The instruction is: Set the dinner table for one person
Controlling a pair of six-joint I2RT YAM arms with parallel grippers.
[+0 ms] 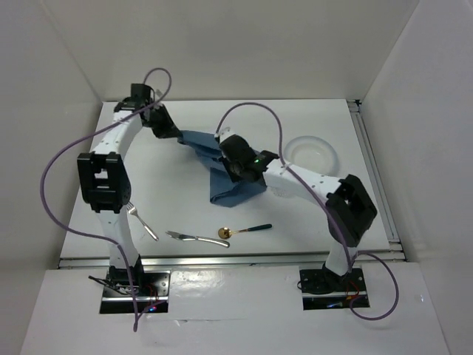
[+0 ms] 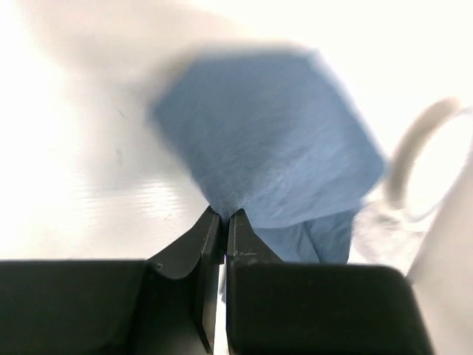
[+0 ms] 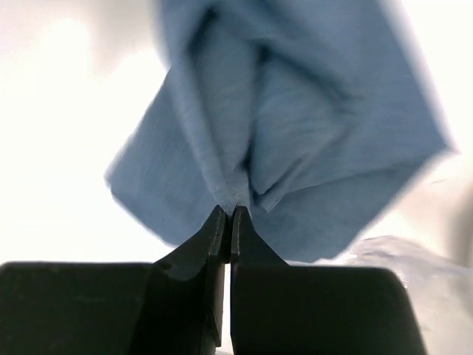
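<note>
Near the lower edge of the white bench (image 1: 310, 214) lay three pieces of cutlery: a silver fork (image 1: 143, 222) at lower left, a silver knife (image 1: 187, 237), and one gold spoon (image 1: 243, 230). Beyond, at centre, both arms bent inward. The left hand (image 2: 224, 215) and right hand (image 3: 228, 211) each pinched the one bunched blue cloth (image 1: 235, 186). One clear plate (image 1: 311, 154) sat upper right, with open bench around it.

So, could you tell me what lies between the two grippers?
Only the blue cloth, seen in the top view: it runs from the left gripper to the right gripper, both shut on it.
</note>
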